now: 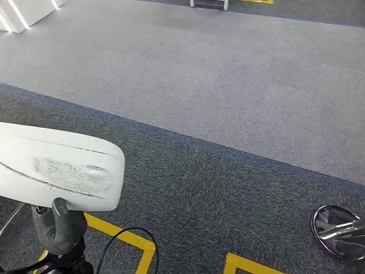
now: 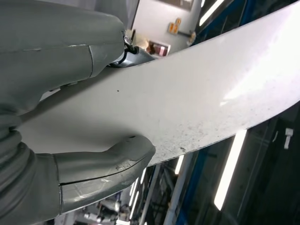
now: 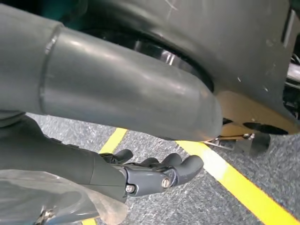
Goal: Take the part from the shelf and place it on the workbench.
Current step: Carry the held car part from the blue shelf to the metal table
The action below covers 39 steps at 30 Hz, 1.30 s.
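The part [image 1: 60, 168] is a long white curved panel with a scuffed grey patch, held level over the floor at the lower left of the head view. My left hand [image 1: 60, 225] grips its near edge from below, grey thumb up against the panel. In the left wrist view the thumb [image 2: 106, 164] and the fingers above clamp the white part [image 2: 198, 89] between them. My right hand [image 3: 152, 173] hangs over the floor with its dark fingers loosely extended, holding nothing. The round chrome base of a stand or stool shows at the lower right.
I look down at carpet: a dark grey band [image 1: 206, 188] close by, a lighter grey area [image 1: 194, 74] beyond. Yellow tape lines [image 1: 129, 237] mark the floor near my feet. White furniture legs [image 1: 209, 4] stand far ahead, a white lit unit [image 1: 21, 14] at far left.
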Motion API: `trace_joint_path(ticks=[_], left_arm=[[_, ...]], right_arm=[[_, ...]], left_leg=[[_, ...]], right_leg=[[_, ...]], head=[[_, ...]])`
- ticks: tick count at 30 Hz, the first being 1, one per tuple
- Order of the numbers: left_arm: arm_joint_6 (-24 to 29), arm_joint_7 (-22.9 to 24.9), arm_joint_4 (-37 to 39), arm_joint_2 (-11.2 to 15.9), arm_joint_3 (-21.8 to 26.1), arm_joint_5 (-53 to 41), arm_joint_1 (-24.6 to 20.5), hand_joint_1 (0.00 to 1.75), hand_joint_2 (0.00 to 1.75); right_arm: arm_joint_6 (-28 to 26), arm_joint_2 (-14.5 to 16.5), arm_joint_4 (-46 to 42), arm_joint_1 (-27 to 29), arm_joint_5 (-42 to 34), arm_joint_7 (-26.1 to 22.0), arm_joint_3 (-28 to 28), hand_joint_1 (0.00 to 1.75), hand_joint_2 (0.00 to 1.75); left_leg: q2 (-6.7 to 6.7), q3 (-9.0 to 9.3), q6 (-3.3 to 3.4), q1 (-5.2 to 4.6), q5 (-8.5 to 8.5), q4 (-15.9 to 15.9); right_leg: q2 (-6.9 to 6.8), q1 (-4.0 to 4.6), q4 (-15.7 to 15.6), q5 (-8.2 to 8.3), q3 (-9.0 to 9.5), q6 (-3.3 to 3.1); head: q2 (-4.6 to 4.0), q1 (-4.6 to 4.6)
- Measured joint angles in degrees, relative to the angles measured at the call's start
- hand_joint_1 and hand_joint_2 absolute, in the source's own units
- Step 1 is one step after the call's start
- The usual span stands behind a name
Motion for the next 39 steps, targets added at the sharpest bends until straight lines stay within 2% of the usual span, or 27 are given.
trace_joint_path(ticks=[1,2,3,4,6,8,10,11,13,15,16,17,18,19,20,22,24,26,28,30,32,33,34,35,36,38,39], left_arm=[[0.00,0.02,0.20,0.09,0.03,0.11,-0.04,1.75,1.75],[0.00,0.02,0.38,0.20,0.06,0.15,-0.03,1.75,1.75],[0.00,0.03,0.54,0.30,0.09,0.16,-0.02,1.75,1.75],[0.00,0.03,0.67,0.37,0.11,0.16,-0.01,1.75,1.75],[0.03,0.05,0.79,0.45,0.13,0.23,-0.06,1.75,1.75],[0.20,0.11,0.81,0.47,0.17,0.34,-0.06,1.75,1.75],[0.43,0.44,0.81,0.47,0.31,0.43,0.06,1.75,1.75],[0.49,0.63,0.81,0.46,0.38,0.46,0.13,1.75,1.75],[0.50,0.92,0.82,0.42,0.46,0.44,0.02,1.75,1.75],[0.64,1.01,0.90,0.35,0.50,0.31,-0.15,1.75,1.75],[0.90,1.00,0.96,0.31,0.51,0.23,-0.16,1.75,1.75],[1.24,0.96,1.02,0.25,0.52,0.22,-0.15,1.75,1.75],[1.61,0.92,1.07,0.15,0.54,0.32,-0.17,1.75,1.75],[1.98,0.91,1.09,0.02,0.55,0.46,-0.19,1.75,1.75],[2.27,0.94,1.10,-0.13,0.57,0.60,-0.23,1.75,1.75],[2.69,1.09,1.10,-0.32,0.57,0.68,-0.39,1.75,1.75],[3.21,1.20,1.10,-0.39,0.57,0.58,-0.52,1.75,1.75],[4.09,1.10,1.09,-0.39,0.57,0.30,-0.52,1.75,1.75],[4.90,0.92,1.09,-0.39,0.53,-0.34,-0.74,1.75,1.75],[5.80,0.87,1.14,-0.39,0.26,-1.47,-1.23,1.75,1.75],[6.84,0.89,1.35,-0.39,-0.25,-2.64,-1.66,1.75,1.75],[7.26,0.89,1.50,-0.38,-0.50,-3.04,-1.82,1.75,1.75],[7.55,0.89,1.65,-0.38,-0.73,-3.30,-1.97,1.75,1.75],[7.73,0.89,1.76,-0.37,-0.94,-3.44,-2.11,1.75,1.75],[7.81,0.87,1.84,-0.36,-1.13,-3.55,-2.27,1.75,1.75],[7.84,0.83,1.94,-0.34,-1.44,-3.63,-2.66,1.75,1.75],[7.93,0.79,1.97,-0.32,-1.52,-3.64,-2.79,1.75,1.75]], right_arm=[[0.01,-0.01,0.00,0.16,-0.13,-0.04,-0.11,0.00,0.00],[0.01,-0.01,0.00,0.29,-0.22,-0.07,-0.21,0.00,0.00],[0.00,0.00,0.00,0.36,-0.30,-0.09,-0.27,0.00,0.00],[0.03,0.02,0.00,0.37,-0.34,-0.11,-0.32,0.00,0.00],[0.14,0.10,0.00,0.33,-0.48,-0.22,-0.41,0.00,0.00],[0.23,0.17,0.00,0.33,-0.65,-0.42,-0.53,0.00,0.00],[0.24,0.27,-0.01,0.28,-0.82,-0.57,-0.60,0.00,0.00],[0.23,0.33,-0.03,0.22,-0.91,-0.62,-0.62,0.00,0.00],[0.22,0.40,-0.06,0.17,-1.08,-0.74,-0.64,0.00,0.00],[0.26,0.40,-0.07,0.31,-1.21,-0.80,-0.66,0.00,0.00],[0.27,0.40,-0.07,0.39,-1.29,-0.80,-0.68,0.00,0.00],[0.27,0.40,-0.07,0.48,-1.35,-0.81,-0.73,0.00,0.00],[0.26,0.40,-0.07,0.52,-1.40,-0.86,-0.84,0.00,0.00],[0.24,0.40,-0.07,0.51,-1.44,-0.92,-0.96,0.00,0.00],[0.20,0.40,-0.07,0.51,-1.47,-1.00,-1.11,0.00,0.00],[0.20,0.42,-0.07,0.48,-1.81,-1.16,-1.44,0.00,0.00],[0.28,0.43,-0.07,0.45,-2.54,-1.33,-1.86,0.00,0.00],[0.27,0.48,-0.08,0.42,-3.22,-1.55,-2.29,0.00,0.00],[0.04,0.57,-0.11,0.46,-3.63,-1.80,-2.74,0.00,0.00],[-0.26,0.62,-0.13,0.74,-3.87,-1.98,-3.19,0.00,0.00],[-0.56,0.61,-0.13,1.12,-4.07,-2.03,-3.48,0.00,0.00],[-0.70,0.61,-0.13,1.24,-4.17,-2.04,-3.61,0.00,0.00],[-0.81,0.61,-0.13,1.30,-4.26,-2.05,-3.74,0.00,0.00],[-0.86,0.62,-0.13,1.31,-4.33,-2.08,-3.86,0.00,0.00],[-0.90,0.63,-0.13,1.32,-4.37,-2.10,-4.01,0.00,0.00],[-0.88,0.64,-0.13,1.36,-4.41,-2.13,-4.28,0.00,0.00],[-0.86,0.65,-0.13,1.39,-4.41,-2.14,-4.38,0.00,0.00]], left_leg=[[0.55,-1.59,-0.16,0.14,-1.12,3.26],[0.79,-2.38,-0.23,0.26,-1.24,4.89],[0.94,-2.05,-0.20,0.32,-0.25,4.25],[1.27,-0.60,-0.04,0.31,1.58,1.41],[3.53,3.46,0.67,-0.16,4.83,-6.53],[5.13,5.45,1.44,-0.75,5.61,-10.65],[4.25,5.41,1.97,-0.89,5.51,-11.03],[3.64,5.56,2.24,-0.75,5.66,-11.37],[2.42,5.92,2.85,-0.33,6.04,-12.11],[1.19,5.96,3.19,-0.15,6.14,-12.27],[0.48,5.95,3.24,-0.16,6.11,-12.25],[-0.29,5.98,3.27,-0.17,6.08,-12.22],[-1.14,6.03,3.26,-0.17,6.06,-12.18],[-2.03,6.09,3.19,-0.13,6.01,-12.10],[-2.90,6.12,3.05,-0.06,5.91,-11.96],[-4.44,5.91,2.52,-0.07,5.65,-11.47],[-5.70,5.55,1.82,0.03,5.64,-11.20],[-6.46,5.30,1.18,0.25,5.72,-11.13],[-4.12,4.24,0.64,0.13,4.35,-8.83],[-0.51,1.04,0.18,0.10,0.94,-2.05],[0.72,-2.19,-0.06,0.29,-1.33,4.45],[0.88,-2.53,-0.06,0.35,-0.94,5.10],[1.09,-1.70,0.04,0.37,0.50,3.44],[1.76,0.13,0.28,0.30,2.60,-0.13],[3.42,2.22,0.62,0.02,4.21,-4.14],[6.29,4.99,1.46,-0.72,5.63,-9.73],[6.91,5.28,1.79,-1.04,5.37,-10.48]], right_leg=[[-0.95,0.11,0.00,-0.14,0.11,-0.09],[-1.88,0.18,0.00,-0.29,0.23,-0.12],[-2.72,0.22,0.01,-0.45,0.39,-0.10],[-3.45,0.25,0.01,-0.61,0.62,-0.04],[-4.72,0.41,0.00,-1.04,1.12,0.29],[-5.80,0.63,-0.06,-1.40,1.47,0.88],[-6.83,0.71,-0.37,-1.57,1.90,1.54],[-6.44,0.68,-0.33,-1.83,2.02,1.85],[-3.63,0.56,2.35,-3.65,0.83,2.32],[-0.77,0.44,9.42,-6.88,-2.88,2.55],[-0.35,0.44,13.05,-8.04,-4.94,2.66],[-0.22,0.45,15.17,-8.17,-6.40,2.74],[-0.15,0.44,15.16,-7.11,-6.89,2.80],[0.07,0.37,12.83,-5.01,-6.25,2.82],[0.80,0.23,8.93,-2.49,-4.81,2.82],[3.32,-0.10,2.21,0.12,-1.91,2.64],[4.42,-0.08,0.30,-0.04,-0.70,2.14],[3.19,-0.02,0.03,0.14,-0.23,1.42],[1.67,-0.14,-0.23,0.20,0.14,0.70],[-0.13,0.00,-0.31,-0.07,0.43,0.19],[-2.03,0.16,-0.30,-0.39,0.66,0.05],[-2.86,0.19,-0.29,-0.55,0.80,0.07],[-3.63,0.21,-0.29,-0.73,1.02,0.13],[-4.32,0.23,-0.29,-0.95,1.33,0.23],[-4.91,0.28,-0.31,-1.21,1.56,0.42],[-6.05,0.55,-0.34,-1.79,1.96,1.05],[-6.66,0.68,-0.44,-2.00,2.19,1.37]], head=[[0.00,0.02],[0.00,0.02],[0.00,0.01],[0.00,0.01],[-0.01,0.00],[-0.01,0.06],[-0.01,0.10],[-0.01,0.15],[-0.01,0.39],[-0.01,0.64],[-0.01,0.71],[0.00,0.71],[0.00,0.71],[0.00,0.71],[0.00,0.71],[0.00,0.70],[0.00,0.69],[0.00,0.67],[0.00,0.35],[0.00,0.03],[-0.01,0.02],[-0.01,0.02],[-0.01,0.01],[-0.01,0.01],[-0.01,0.02],[0.00,0.04],[0.00,0.02]])
